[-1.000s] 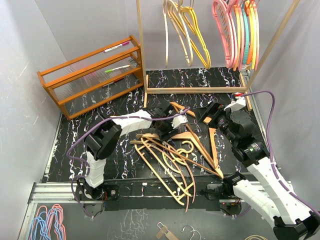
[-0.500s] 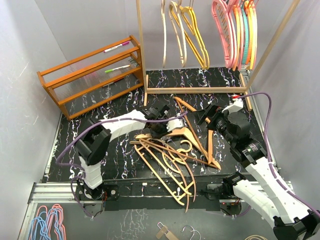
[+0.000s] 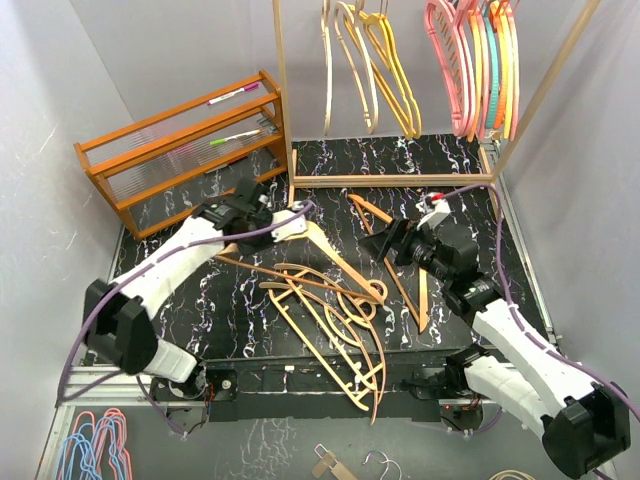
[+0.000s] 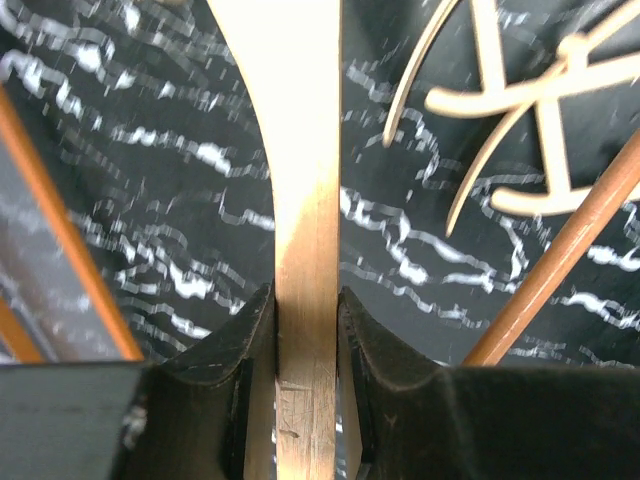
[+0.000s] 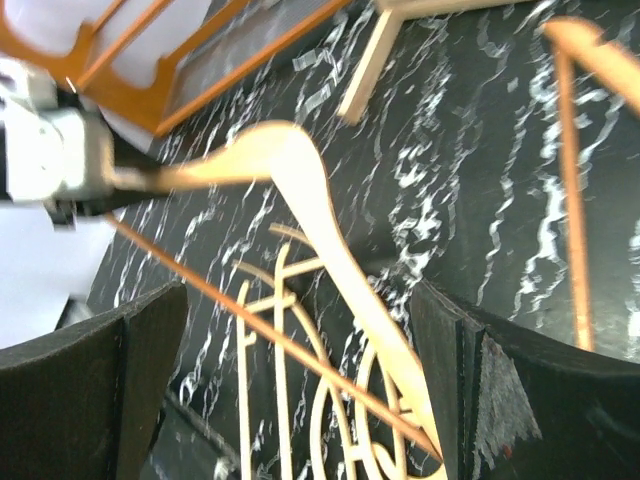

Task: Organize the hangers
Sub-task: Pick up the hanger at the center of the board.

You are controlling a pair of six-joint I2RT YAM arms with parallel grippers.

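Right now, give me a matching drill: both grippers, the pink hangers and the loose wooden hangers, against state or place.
Things:
1. left gripper
2. right gripper
3. pink hangers
4. loose wooden hangers

States or places:
A. hanging up, far right
B. open, holding nothing
C. lying in a heap on the table
D. shut on a pale wooden hanger

Pairs: 1-D, 2-B, 3-A, 4-C

Left end effector [image 3: 281,221] tight; right [image 3: 384,243] wide
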